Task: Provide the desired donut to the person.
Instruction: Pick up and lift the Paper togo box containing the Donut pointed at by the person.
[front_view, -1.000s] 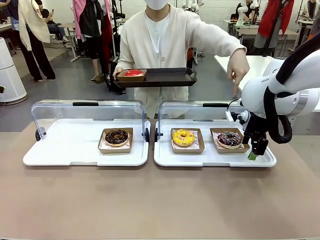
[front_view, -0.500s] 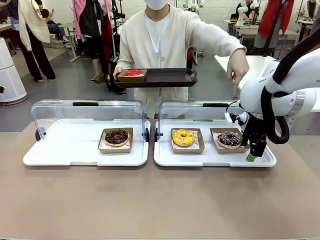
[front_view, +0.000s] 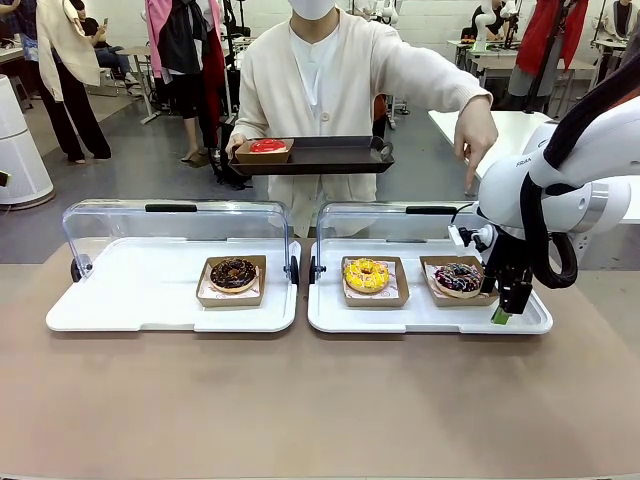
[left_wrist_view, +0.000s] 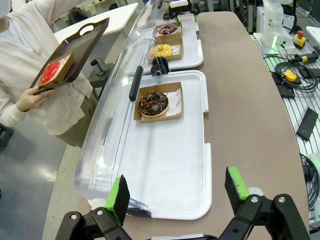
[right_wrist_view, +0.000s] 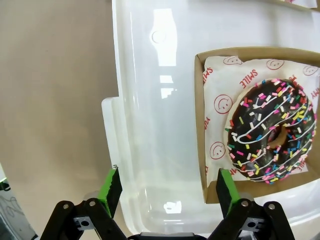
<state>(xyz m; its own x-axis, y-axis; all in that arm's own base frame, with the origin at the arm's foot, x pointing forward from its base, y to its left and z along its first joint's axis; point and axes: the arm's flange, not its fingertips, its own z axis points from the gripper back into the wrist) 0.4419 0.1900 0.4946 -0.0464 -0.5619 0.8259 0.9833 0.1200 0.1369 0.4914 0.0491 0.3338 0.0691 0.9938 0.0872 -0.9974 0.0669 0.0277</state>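
The person (front_view: 320, 70) in a cream cardigan holds a dark tray (front_view: 330, 156) carrying a boxed red donut (front_view: 267, 146). Their other hand (front_view: 477, 135) points down at the chocolate sprinkle donut (front_view: 459, 278) in its box on the right white tray (front_view: 430, 318). My right gripper (front_view: 505, 305) hangs open just right of that box, above the tray's front corner. In the right wrist view the gripper (right_wrist_view: 167, 190) is open, with the sprinkle donut (right_wrist_view: 272, 130) off to one side. My left gripper (left_wrist_view: 177, 192) is open raised beyond the near end of the left tray (left_wrist_view: 170, 175).
A yellow donut (front_view: 366, 275) sits in its box left of the sprinkle one. A dark chocolate donut (front_view: 233, 273) lies on the left tray (front_view: 130, 300). Both trays have clear lids (front_view: 175, 225) tipped open toward the person. Brown tabletop stretches in front.
My right gripper has dipped a little beside the sprinkle donut's box. The person's tray and pointing hand have stayed put.
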